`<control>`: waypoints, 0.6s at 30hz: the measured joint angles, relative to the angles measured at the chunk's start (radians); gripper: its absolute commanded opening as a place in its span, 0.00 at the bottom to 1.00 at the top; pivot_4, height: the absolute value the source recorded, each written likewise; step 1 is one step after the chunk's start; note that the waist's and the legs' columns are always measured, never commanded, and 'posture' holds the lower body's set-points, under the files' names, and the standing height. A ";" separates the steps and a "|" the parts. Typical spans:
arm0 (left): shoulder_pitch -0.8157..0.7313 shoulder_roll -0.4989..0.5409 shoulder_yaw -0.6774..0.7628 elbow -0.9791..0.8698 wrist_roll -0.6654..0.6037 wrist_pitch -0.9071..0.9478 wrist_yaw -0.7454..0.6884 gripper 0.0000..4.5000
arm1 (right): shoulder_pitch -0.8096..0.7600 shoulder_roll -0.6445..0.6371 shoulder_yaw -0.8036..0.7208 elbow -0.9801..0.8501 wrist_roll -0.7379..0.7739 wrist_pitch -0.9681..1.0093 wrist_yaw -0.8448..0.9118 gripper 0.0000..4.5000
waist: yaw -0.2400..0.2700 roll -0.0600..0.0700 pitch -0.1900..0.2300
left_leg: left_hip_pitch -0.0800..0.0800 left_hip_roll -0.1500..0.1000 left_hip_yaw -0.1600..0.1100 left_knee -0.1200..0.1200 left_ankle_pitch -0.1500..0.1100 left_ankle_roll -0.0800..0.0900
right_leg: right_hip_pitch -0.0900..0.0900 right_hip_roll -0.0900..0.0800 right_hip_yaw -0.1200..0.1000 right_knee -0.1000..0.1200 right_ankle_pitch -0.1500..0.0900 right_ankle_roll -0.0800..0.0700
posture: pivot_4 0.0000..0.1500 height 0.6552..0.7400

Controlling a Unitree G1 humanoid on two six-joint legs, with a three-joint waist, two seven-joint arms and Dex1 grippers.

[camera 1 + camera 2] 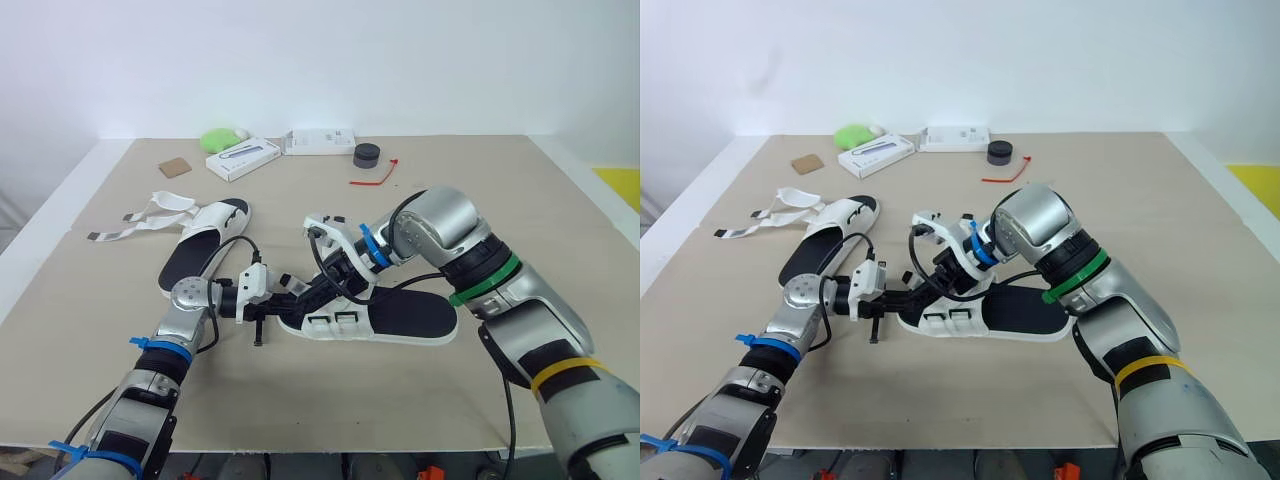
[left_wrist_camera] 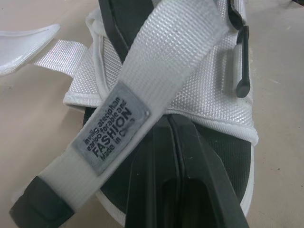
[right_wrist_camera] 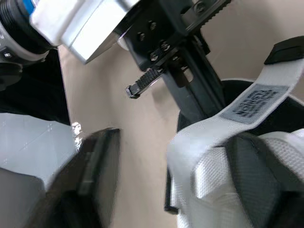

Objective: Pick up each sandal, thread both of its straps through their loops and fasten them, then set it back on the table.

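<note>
**Inspector:** Position of the work piece?

**Assessor:** On the table [image 1: 90, 200], near its front edge. One sandal [image 1: 410, 318] lies flat, sole down, with both arms at its toe end. A second sandal [image 1: 200, 255] lies well apart to the robot's left, its straps splayed loose and not yet fastened.

**Inspector:** End effectors?

**Assessor:** The right gripper [image 1: 330, 275] is spread wide with nothing pinched, and one finger [image 3: 251, 164] is tucked under the white webbing of the upper. The left gripper [image 1: 300, 293] has its fingers drawn together and slid beneath the strap [image 2: 161, 61], which drapes across them. I see no clamp on it.

**Inspector:** Handling?

**Assessor:** Judged light. The sole probably flexes but keeps its shape, so steady it by the sole edge. The webbing is soft, limp and coarse-woven. It is unlikely to slip but will buckle if pushed. Take it just behind the stiff black tip [image 2: 40, 209] and lead that into the loop [image 2: 243, 61].
</note>
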 measured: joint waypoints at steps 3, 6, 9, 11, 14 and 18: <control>0.002 0.000 0.000 -0.003 0.000 0.000 0.001 0.00 | 0.000 0.006 -0.004 0.012 -0.014 -0.008 -0.001 0.19 | 0.000 0.000 0.000 | 0.000 0.000 0.000 0.000 0.000 0.000 | 0.000 0.000 0.000 0.000 0.000 0.000 | 1.00 1.00; 0.005 0.000 0.000 -0.007 0.000 0.000 0.001 0.00 | 0.001 0.006 -0.018 0.013 -0.016 -0.015 0.001 0.02 | 0.000 0.000 0.000 | 0.000 0.000 0.000 0.000 0.000 0.000 | 0.000 0.000 0.000 0.000 0.000 0.000 | 1.00 1.00; 0.009 0.000 0.000 -0.012 0.000 0.000 0.004 0.00 | 0.025 0.002 -0.067 -0.004 -0.015 -0.029 0.000 0.02 | 0.000 -0.001 0.000 | 0.000 0.000 0.000 0.000 0.000 0.000 | 0.000 0.000 0.000 -0.001 0.000 0.000 | 1.00 1.00; 0.009 -0.001 0.000 -0.013 0.000 0.000 0.003 0.00 | 0.076 -0.011 -0.129 -0.048 -0.016 -0.080 -0.010 0.02 | 0.000 -0.001 0.000 | 0.000 0.000 0.000 0.000 -0.001 -0.001 | 0.000 0.000 0.000 -0.001 -0.001 0.001 | 1.00 1.00; 0.010 -0.004 0.000 -0.014 -0.002 -0.001 0.001 0.00 | 0.167 -0.045 -0.212 -0.169 -0.011 -0.164 -0.016 0.02 | 0.002 -0.001 0.000 | -0.001 -0.001 0.000 0.000 -0.001 -0.001 | 0.000 -0.001 0.000 -0.002 -0.002 0.002 | 1.00 1.00; 0.009 -0.009 -0.002 -0.014 -0.005 -0.002 -0.003 0.00 | 0.432 -0.130 -0.360 -0.480 -0.073 -0.522 -0.034 0.02 | 0.008 -0.004 0.001 | -0.002 -0.001 0.000 0.000 -0.003 -0.004 | 0.001 -0.001 -0.001 -0.003 -0.005 0.003 | 1.00 1.00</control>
